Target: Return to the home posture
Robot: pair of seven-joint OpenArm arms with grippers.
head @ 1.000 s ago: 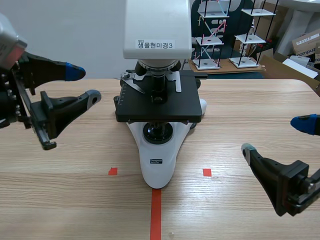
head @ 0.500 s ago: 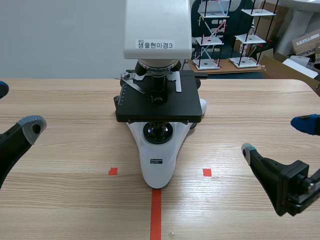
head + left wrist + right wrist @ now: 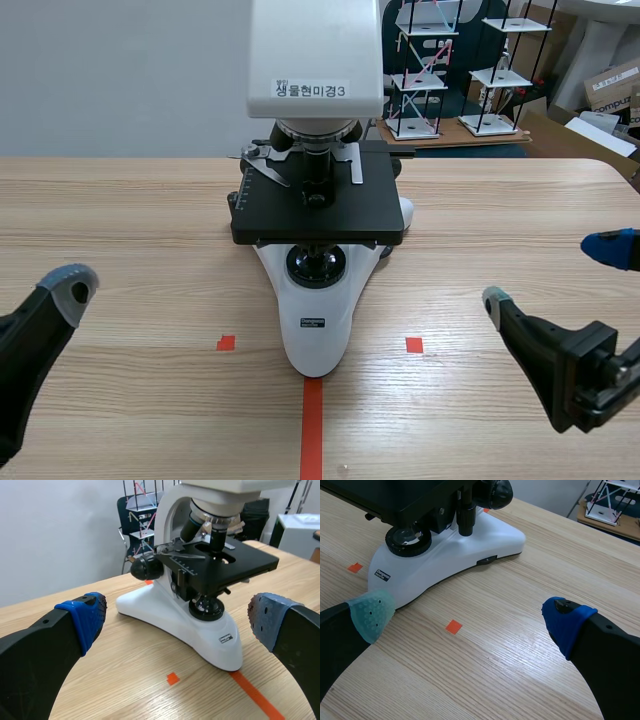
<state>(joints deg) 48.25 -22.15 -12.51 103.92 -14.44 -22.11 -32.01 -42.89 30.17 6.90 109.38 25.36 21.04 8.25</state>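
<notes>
Left hand [image 3: 175, 617] and right hand [image 3: 468, 617] hang with fingers apart, empty, either side of the microscope [image 3: 315, 310] labelled "생물현미경3", its foot pointing toward the robot.

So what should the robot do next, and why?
Probably just rest there: the left gripper and right gripper both sit low at their own sides, open and empty, apart from the microscope, so nothing seems left to release or clear.
</notes>
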